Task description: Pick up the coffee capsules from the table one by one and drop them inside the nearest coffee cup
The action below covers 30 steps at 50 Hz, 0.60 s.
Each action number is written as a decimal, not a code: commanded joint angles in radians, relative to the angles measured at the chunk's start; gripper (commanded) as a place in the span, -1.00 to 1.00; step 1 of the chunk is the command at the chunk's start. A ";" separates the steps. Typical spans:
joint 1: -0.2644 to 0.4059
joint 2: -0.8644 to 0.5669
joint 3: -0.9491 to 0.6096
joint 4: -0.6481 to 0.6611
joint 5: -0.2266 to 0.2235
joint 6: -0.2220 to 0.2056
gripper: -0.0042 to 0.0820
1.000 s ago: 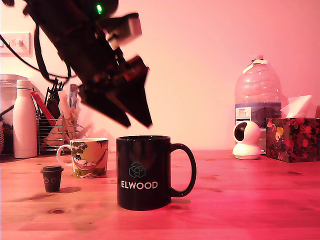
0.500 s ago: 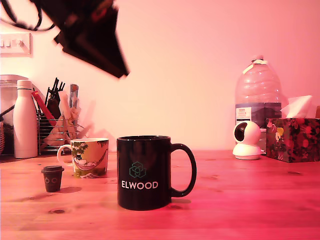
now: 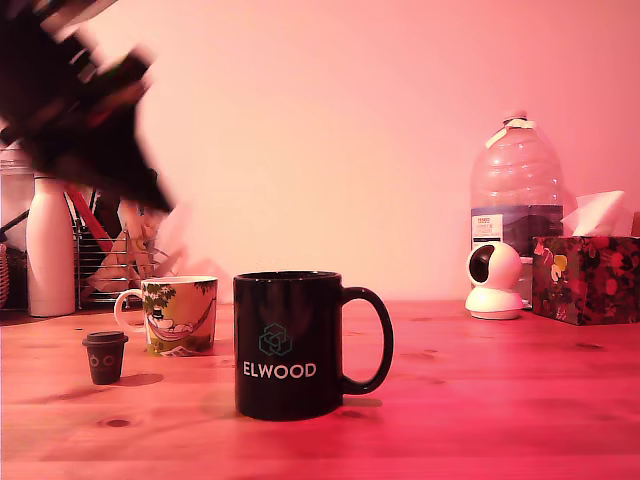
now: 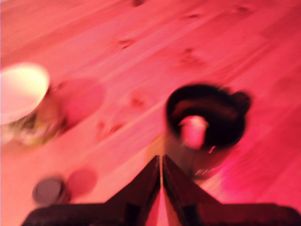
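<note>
While gripper [image 4: 161, 162] (jaws closed, empty) hangs high, black mug [image 3: 290, 345] w/ pale capsule [image 4: 193, 130] stands beside dark capsule [image 3: 104, 357].

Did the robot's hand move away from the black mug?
Yes. The hand swung up and toward the exterior view's left, from just above the black ELWOOD mug to over the white bottle.

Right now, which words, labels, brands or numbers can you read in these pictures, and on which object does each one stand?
"ELWOOD": white letters on the black mug, under a small geometric logo.
Label on the large water bottle: print too small to read.
Marks on the dark capsule: too small to read.
Illustrated mug and tissue box: pictures only, no legible words.
Wrist view: blurred, nothing legible.
</note>
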 commanded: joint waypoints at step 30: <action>0.204 -0.187 -0.428 0.426 0.008 -0.084 -0.93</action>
